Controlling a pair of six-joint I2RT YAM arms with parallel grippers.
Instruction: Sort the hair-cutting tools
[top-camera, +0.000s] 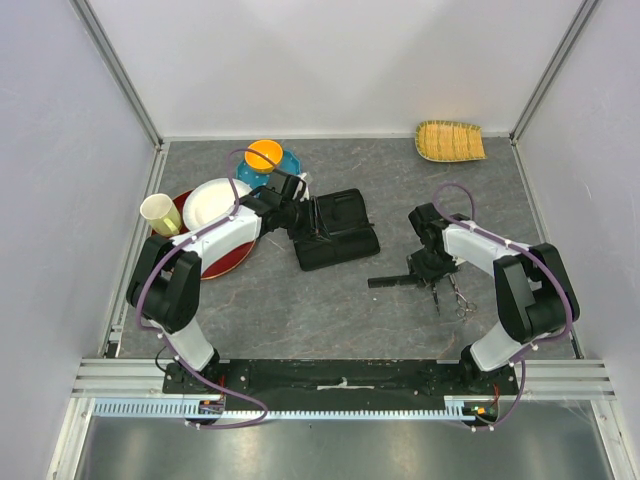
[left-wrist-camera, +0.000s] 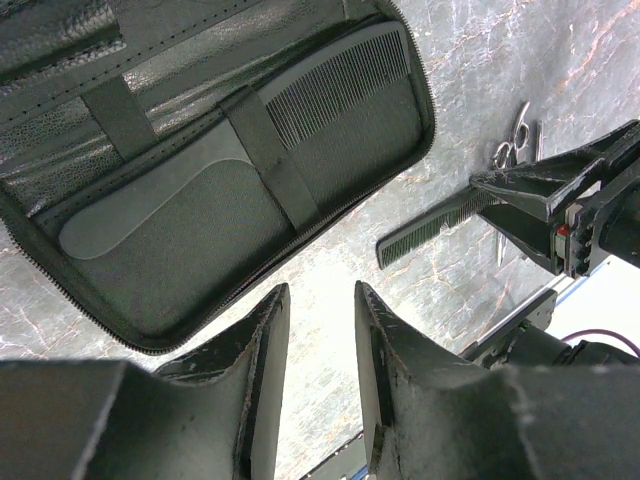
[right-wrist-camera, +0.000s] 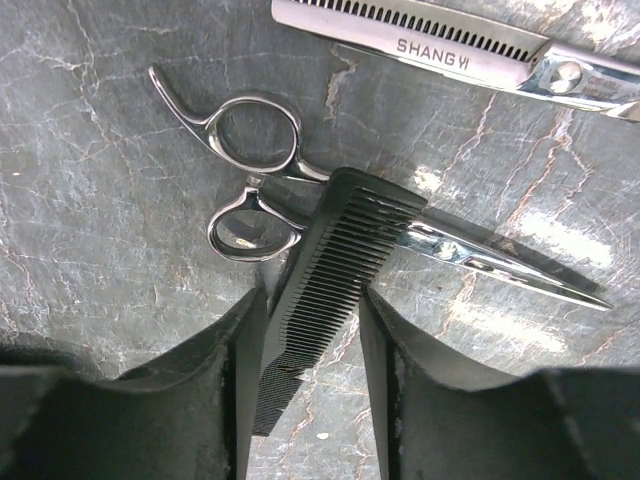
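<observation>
a: where's the loose comb?

b: the plain black comb (right-wrist-camera: 335, 250) lies across the straight scissors (right-wrist-camera: 480, 255) in the middle of the right wrist view, with the thinning shears (right-wrist-camera: 430, 45) along the top edge. in the top view all three sit right of centre, well apart from the open zip case (top-camera: 335, 232).

a: has the right gripper (right-wrist-camera: 312, 300) got it?

b: its fingers stand on either side of the comb, very close. i cannot tell whether they are pressing.

a: how will it handle?

b: my guess is light, thin, slick and slightly springy. grip it across the width, gently, since the teeth may flex. it rests on the scissors, so lifting could nudge them.

a: and the left gripper (left-wrist-camera: 320, 295)?

b: it hovers at the case's lower edge, fingers slightly apart, holding nothing. the handled comb (left-wrist-camera: 200, 180) sits strapped inside.
</observation>
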